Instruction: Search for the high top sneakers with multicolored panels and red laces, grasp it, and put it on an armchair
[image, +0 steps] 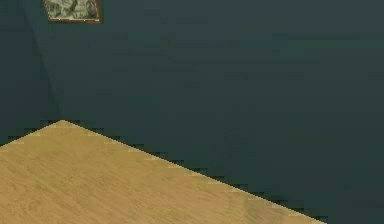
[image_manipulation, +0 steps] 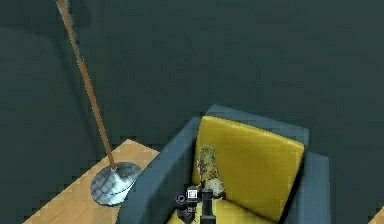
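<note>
In the forward view a picture (image: 71, 8) hung at 11 o'clock on the dark wall (image: 220, 80), and the floor (image: 90, 180) lay at 7 o'clock. In the arm side view a lamp (image_manipulation: 113, 183) stood at 9 o'clock from the armchair (image_manipulation: 163, 170). On its yellow seat (image_manipulation: 255, 170) lay a small multicoloured thing, by its colours probably the sneaker (image_manipulation: 210, 168), near the gripper (image_manipulation: 184, 199) and at 1 o'clock from it. I could not tell the state of the jaws, nor whether the gripper held anything. I judged the step in hand to be the placing on the armchair. The next move probably called for a release, if one was needed, and then a straight retreat that did not drag the sneaker off the seat
</note>
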